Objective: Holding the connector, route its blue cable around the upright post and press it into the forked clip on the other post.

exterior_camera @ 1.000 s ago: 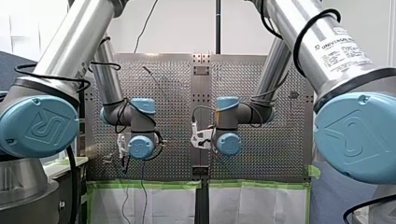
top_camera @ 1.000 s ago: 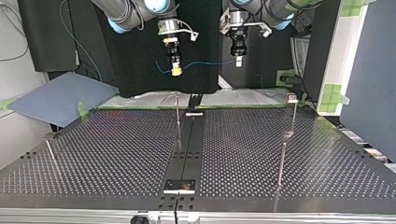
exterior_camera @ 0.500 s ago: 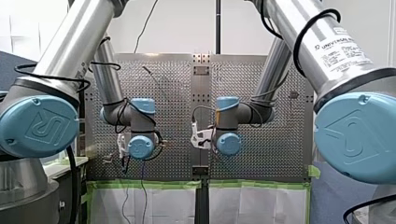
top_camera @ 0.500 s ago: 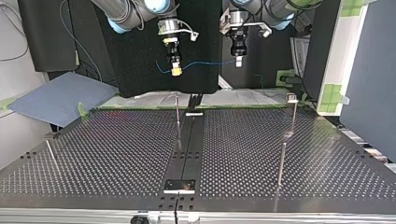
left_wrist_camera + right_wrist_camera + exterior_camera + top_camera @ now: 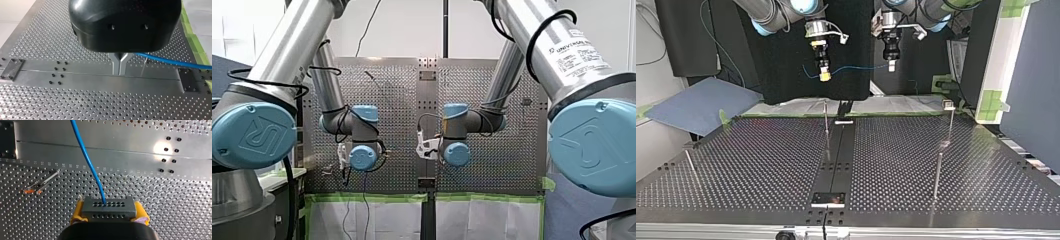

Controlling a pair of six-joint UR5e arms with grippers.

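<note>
In the top view my right gripper (image 5: 824, 75) hung left of centre, high above the table (image 5: 761, 165), with its yellow pads pinching the connector (image 5: 109, 208), a dark block with rows of small holes. The blue cable (image 5: 856, 68) left the connector's face and ran across in the air to my left gripper (image 5: 891, 66), further right at about the same height. That gripper's metal fingers (image 5: 115, 65) were pressed together on the cable. Below them a thin post (image 5: 826, 120) stood near the table's far edge. A post with a small head (image 5: 950, 122) stood at the right. The cable touched neither.
</note>
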